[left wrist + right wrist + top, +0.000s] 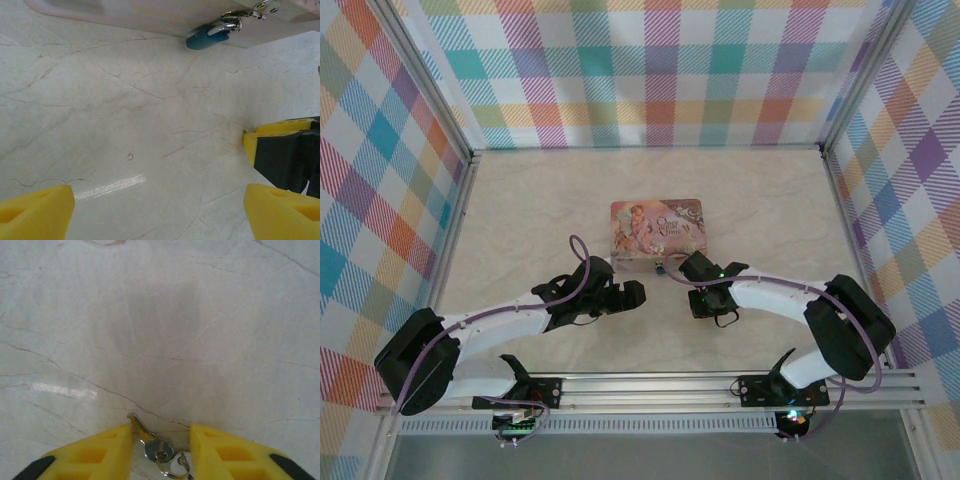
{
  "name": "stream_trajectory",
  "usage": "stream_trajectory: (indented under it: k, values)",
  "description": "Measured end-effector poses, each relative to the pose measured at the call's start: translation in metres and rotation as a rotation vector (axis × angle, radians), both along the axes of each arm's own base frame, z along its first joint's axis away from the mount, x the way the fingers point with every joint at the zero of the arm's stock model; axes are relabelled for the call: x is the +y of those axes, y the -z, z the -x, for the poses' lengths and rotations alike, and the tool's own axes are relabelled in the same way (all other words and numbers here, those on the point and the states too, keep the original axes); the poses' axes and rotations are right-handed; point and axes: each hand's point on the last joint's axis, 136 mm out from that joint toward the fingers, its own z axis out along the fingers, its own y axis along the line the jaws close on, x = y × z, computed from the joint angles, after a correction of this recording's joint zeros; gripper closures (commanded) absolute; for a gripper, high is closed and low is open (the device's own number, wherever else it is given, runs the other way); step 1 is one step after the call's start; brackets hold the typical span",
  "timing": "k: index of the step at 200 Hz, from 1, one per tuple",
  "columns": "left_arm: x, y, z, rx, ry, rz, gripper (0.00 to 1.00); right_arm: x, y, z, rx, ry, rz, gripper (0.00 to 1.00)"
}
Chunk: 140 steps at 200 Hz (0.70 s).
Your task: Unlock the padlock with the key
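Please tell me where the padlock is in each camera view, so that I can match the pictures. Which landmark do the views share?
Top external: padlock at centre, against the tin's near edge.
Left wrist: padlock at top right, hooked to the tin's clasp.
Right wrist: this camera faces the key on the table.
Shared landmark: the pink tin, in top external and left wrist.
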Motion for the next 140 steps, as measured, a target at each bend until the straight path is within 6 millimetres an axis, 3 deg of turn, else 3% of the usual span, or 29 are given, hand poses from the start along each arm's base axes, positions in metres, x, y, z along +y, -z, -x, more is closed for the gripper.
stream_trajectory:
  k: [51, 69, 84, 95, 106, 140]
  values:
    - [0.0001, 0.0016, 0.0002, 0.005, -0.002, -0.003, 0.12, 0.0054, 0.0002, 0.0008, 0.007, -0.003, -0.01, 0.88]
    - [0.0001, 0.0016, 0.0002, 0.005, -0.002, -0.003, 0.12, 0.0061, 0.0, 0.001, 0.006, -0.003, -0.011, 0.89]
    - [0.0, 0.0015, 0.0001, 0.005, -0.002, -0.002, 0.12, 0.0061, 0.0, 0.001, 0.006, -0.002, -0.011, 0.85]
    - [0.0001, 0.0016, 0.0002, 0.005, -0.002, -0.003, 0.12, 0.0062, -0.0001, 0.0009, 0.006, 0.005, -0.013, 0.72]
    - [0.0001, 0.0015, 0.0, 0.005, -0.003, -0.002, 0.12, 0.0067, -0.0001, 0.001, 0.006, 0.003, -0.015, 0.68]
    - [0.0, 0.0015, 0.0001, 0.005, -0.003, -0.002, 0.12, 0.0068, -0.002, 0.0019, 0.006, 0.006, -0.02, 0.65]
